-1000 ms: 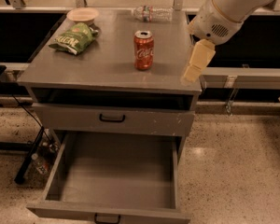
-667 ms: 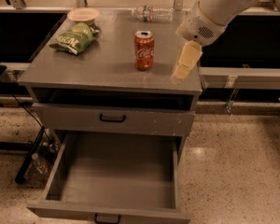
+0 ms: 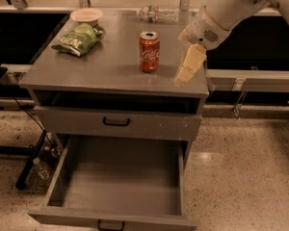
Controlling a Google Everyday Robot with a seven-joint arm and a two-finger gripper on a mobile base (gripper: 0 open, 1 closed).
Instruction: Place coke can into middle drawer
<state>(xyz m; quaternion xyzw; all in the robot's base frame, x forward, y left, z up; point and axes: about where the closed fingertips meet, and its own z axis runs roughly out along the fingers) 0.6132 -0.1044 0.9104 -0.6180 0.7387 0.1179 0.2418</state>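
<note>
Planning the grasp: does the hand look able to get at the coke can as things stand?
Likely yes. The hand hangs just right of the coke can, over the cabinet top, nothing between them; the chip bag and water bottle lie off that path.

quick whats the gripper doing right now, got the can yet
Gripper: over the right edge of the cabinet top, apart from the coke can; open or shut cannot be told.

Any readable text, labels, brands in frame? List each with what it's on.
"Coca-Cola": white script on the coke can.
Lettering on the green chip bag: too blurred.
Label on the water bottle: unreadable.
No text on the end effector, right of the can above the cabinet top.
</note>
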